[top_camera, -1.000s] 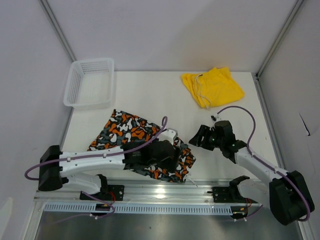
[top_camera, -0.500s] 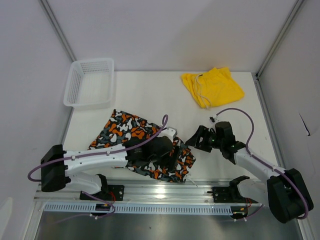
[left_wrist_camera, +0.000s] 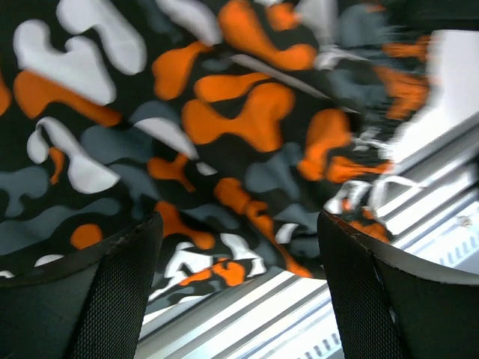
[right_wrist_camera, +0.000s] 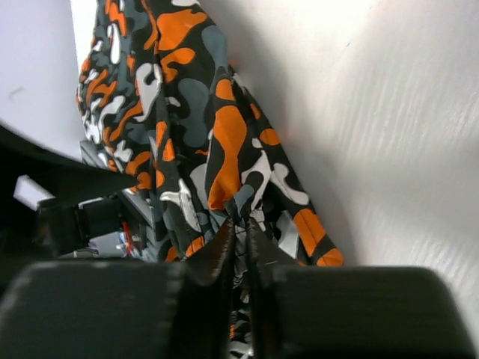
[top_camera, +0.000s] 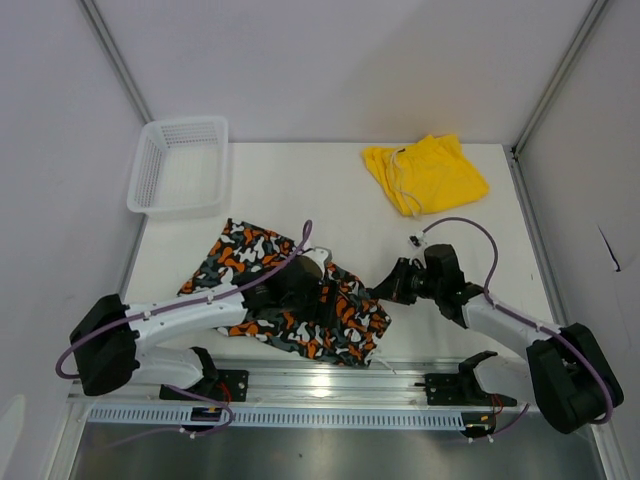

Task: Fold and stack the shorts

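The patterned shorts (top_camera: 270,290), orange, white, black and grey-teal, lie spread at the near left of the table. My right gripper (right_wrist_camera: 239,224) is shut on a pinched fold of the patterned shorts (right_wrist_camera: 191,142) at their right edge; from above the right gripper (top_camera: 384,291) sits at that edge. My left gripper (left_wrist_camera: 238,288) hangs open over the patterned shorts (left_wrist_camera: 187,134), its fingers (left_wrist_camera: 105,299) wide apart with nothing between them; from above the left gripper (top_camera: 322,300) is over the cloth's middle. The yellow shorts (top_camera: 425,175) lie crumpled at the far right.
A white mesh basket (top_camera: 180,166) stands at the far left corner. A metal rail (top_camera: 330,385) runs along the near table edge, seen as a rail (left_wrist_camera: 299,299) under the shorts' hem. Frame posts rise at both far corners.
My right gripper moved left to the patterned shorts' right edge and shut on the cloth. My left gripper shifted slightly left and farther over the shorts, staying open.
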